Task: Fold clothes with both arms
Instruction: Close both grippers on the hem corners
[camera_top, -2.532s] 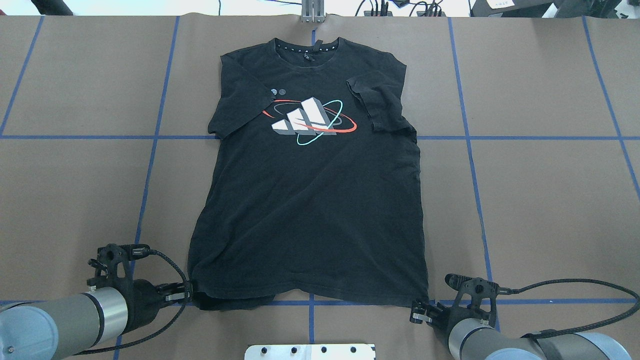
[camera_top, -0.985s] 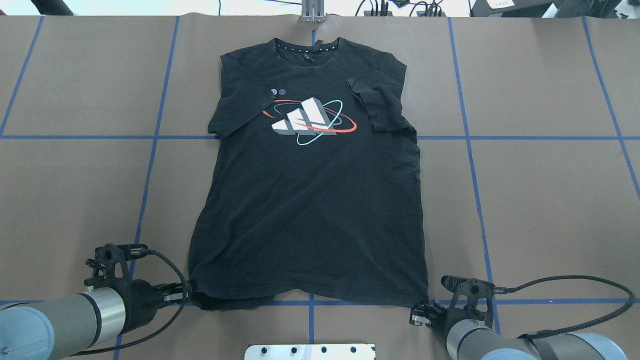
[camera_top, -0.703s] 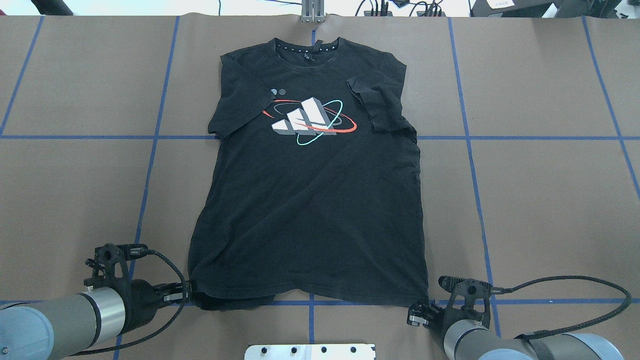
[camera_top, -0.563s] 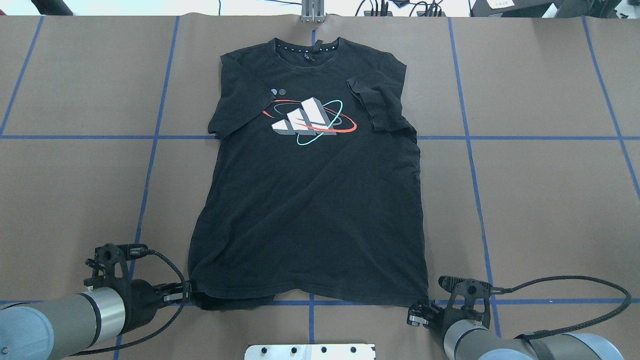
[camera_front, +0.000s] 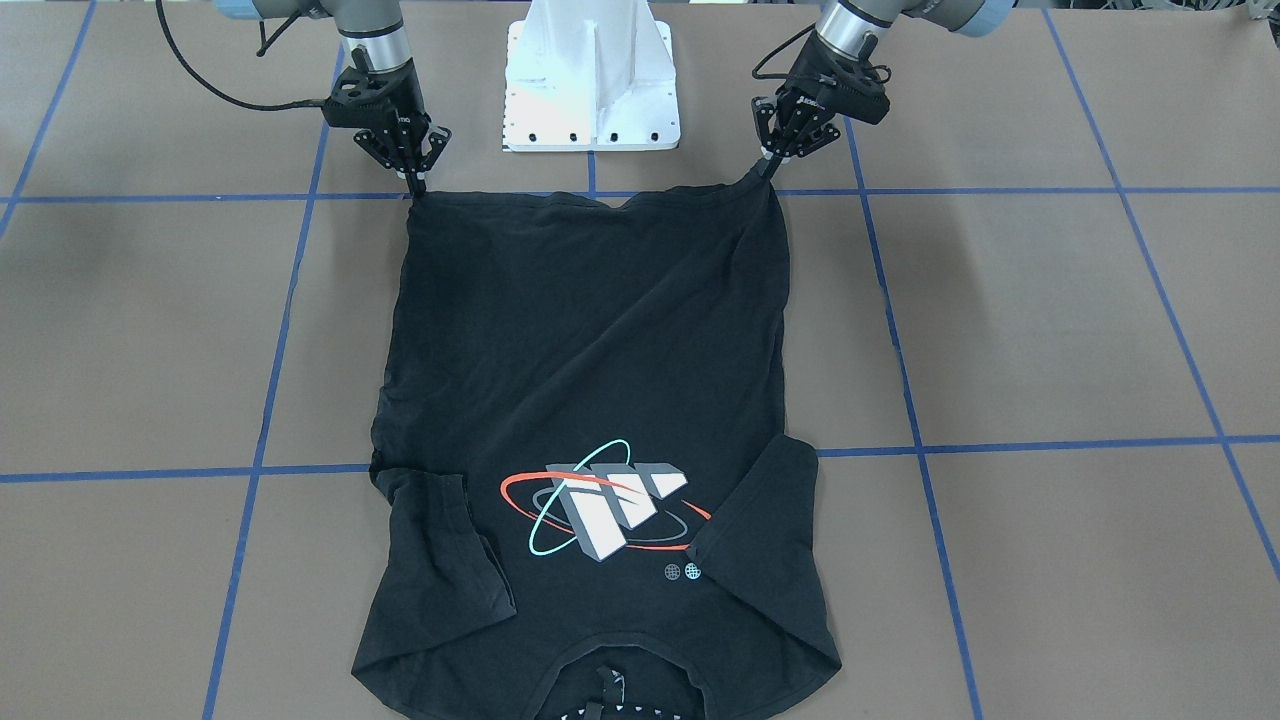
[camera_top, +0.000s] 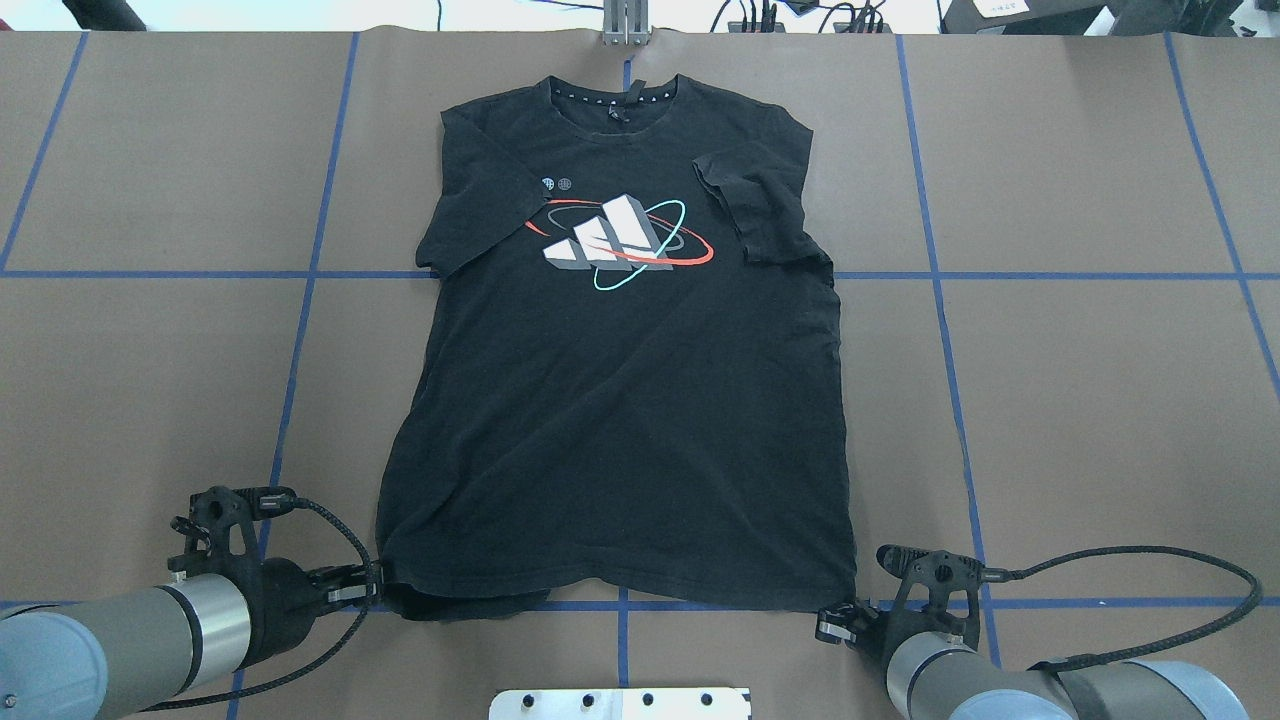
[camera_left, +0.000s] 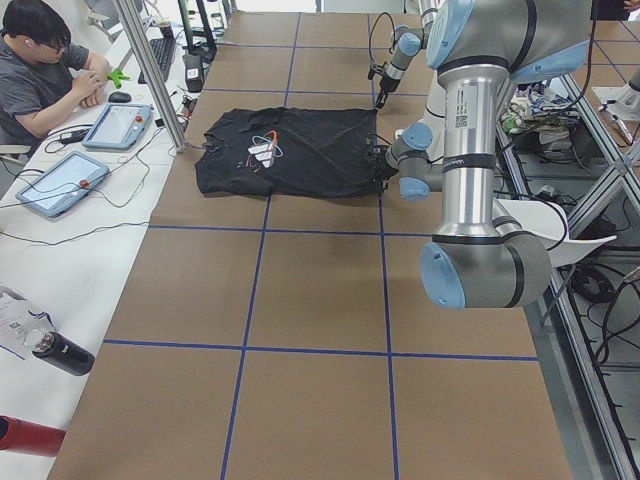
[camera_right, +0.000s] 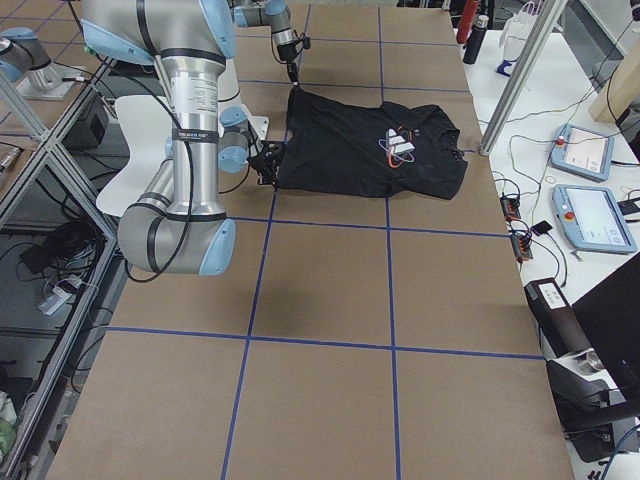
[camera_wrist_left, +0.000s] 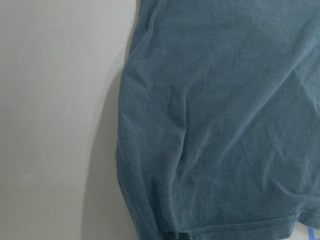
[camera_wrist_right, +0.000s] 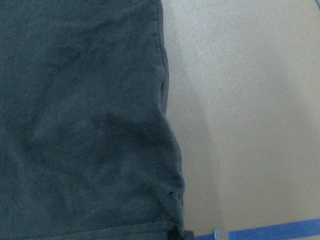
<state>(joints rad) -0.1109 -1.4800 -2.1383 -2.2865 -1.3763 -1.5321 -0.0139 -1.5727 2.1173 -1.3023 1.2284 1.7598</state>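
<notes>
The black T-shirt (camera_top: 620, 400) lies flat and face up, print showing, collar at the far edge and hem toward the robot. Both sleeves are folded inward over the chest. My left gripper (camera_top: 372, 585) is at the hem's left corner, seen in the front-facing view (camera_front: 768, 170) with its fingers pinched together on the cloth. My right gripper (camera_top: 838, 618) is shut on the other hem corner, also seen from the front (camera_front: 413, 185). Both wrist views show only dark fabric (camera_wrist_left: 225, 125) (camera_wrist_right: 85, 125) beside brown table; the fingers are out of frame.
The white pedestal base (camera_front: 590, 80) stands just behind the hem between the arms. A metal post (camera_top: 625, 25) rises at the far edge past the collar. A person (camera_left: 40, 70), tablets (camera_left: 115, 125) and bottles (camera_left: 60, 352) sit on the side bench.
The right arm has edged slightly leftward at the hem corner. The left arm pulled back a little 2.5 s ago and has held still since. The shirt lies unchanged.
</notes>
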